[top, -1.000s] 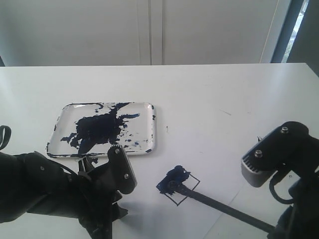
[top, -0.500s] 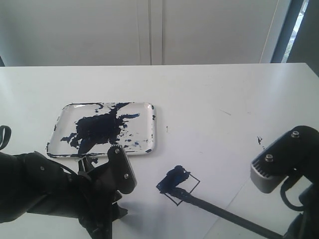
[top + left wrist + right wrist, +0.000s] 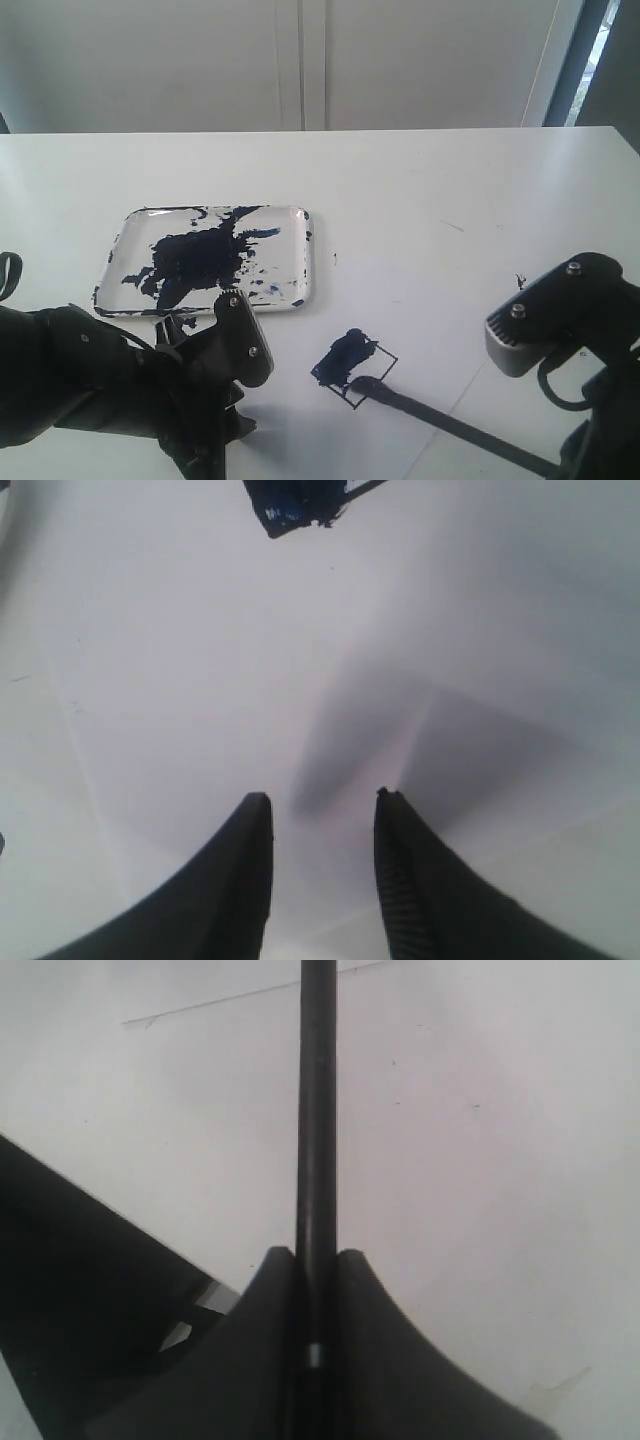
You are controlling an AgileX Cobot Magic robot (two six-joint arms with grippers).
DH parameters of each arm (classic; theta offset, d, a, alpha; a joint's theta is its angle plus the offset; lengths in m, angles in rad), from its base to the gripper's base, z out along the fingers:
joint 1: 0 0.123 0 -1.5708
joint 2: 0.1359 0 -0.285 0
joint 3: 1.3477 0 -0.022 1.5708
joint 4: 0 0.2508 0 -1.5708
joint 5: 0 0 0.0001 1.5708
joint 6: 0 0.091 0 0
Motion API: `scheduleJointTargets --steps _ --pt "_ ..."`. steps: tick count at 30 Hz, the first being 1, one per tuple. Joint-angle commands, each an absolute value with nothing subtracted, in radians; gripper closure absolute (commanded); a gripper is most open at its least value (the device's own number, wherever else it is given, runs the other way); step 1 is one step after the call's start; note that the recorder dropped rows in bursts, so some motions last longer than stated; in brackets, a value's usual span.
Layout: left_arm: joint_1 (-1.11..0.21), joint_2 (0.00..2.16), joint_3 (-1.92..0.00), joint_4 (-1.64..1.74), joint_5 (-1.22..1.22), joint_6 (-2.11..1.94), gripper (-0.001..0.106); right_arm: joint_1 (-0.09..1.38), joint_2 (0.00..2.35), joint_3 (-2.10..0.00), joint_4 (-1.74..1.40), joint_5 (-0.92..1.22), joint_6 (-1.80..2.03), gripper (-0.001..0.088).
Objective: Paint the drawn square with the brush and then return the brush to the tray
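Right jaws tight around thin black brush [image 3: 430, 415], tip at blue-blotched square [image 3: 352, 360]; ribbed left jaws apart.

Matte black either side of the tray [image 3: 308, 255]: left arm [image 3: 90, 390] with rounded wrist block [image 3: 245, 340], two silver screws [image 3: 253, 351]; right arm [image 3: 600, 300] with grey-faced housing [image 3: 505, 350], looped black cable [image 3: 552, 385]; tapered fingers [image 3: 440, 900], left gripper [image 3: 320, 798] ribbed inside.

Near the navy-smeared tray [image 3: 308, 262], the drawn square [image 3: 365, 368] is partly blotched blue, the slanted black brush [image 3: 450, 425] touching it with its tip.
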State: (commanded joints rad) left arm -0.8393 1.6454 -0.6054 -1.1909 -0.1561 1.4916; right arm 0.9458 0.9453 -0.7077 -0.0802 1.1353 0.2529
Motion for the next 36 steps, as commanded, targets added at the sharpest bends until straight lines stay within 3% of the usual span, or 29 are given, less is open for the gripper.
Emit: scheduleJointTargets --steps 36 --pt "-0.839 1.645 -0.605 -1.191 -0.156 1.492 0.065 0.946 1.002 -0.708 0.029 1.076 0.179 0.0868"
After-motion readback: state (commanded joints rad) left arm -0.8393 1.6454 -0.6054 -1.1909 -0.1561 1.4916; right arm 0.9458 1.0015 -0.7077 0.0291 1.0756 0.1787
